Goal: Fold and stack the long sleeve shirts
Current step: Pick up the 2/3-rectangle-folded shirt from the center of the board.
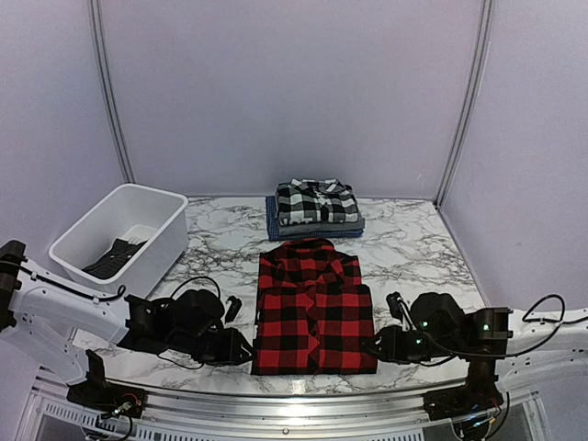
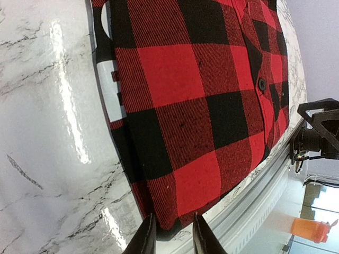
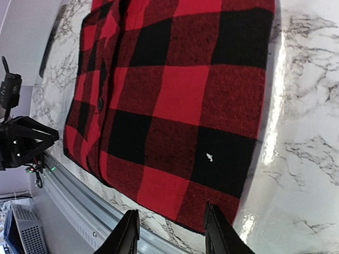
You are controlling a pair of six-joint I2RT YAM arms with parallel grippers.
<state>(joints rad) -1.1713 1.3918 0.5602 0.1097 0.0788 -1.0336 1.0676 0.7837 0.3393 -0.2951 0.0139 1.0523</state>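
You had the red-and-black buffalo check shirt (image 1: 315, 308) folded flat at the near middle of the marble worktop (image 1: 413, 248), collar toward the far side. The left pincer (image 2: 174, 216) stood at the shirt's near left corner, fingers a narrow gap apart with the hem between them, not clamped. The right pincer (image 3: 171, 209) stood at the near right corner, partly open astride the hem. At the far side, the black-and-white plaid shirt (image 1: 317, 202) lay folded on top of the grey and blue shirts (image 1: 312, 230). A white tub (image 1: 161, 230) stood at the left, holding dark cloth (image 1: 115, 257).
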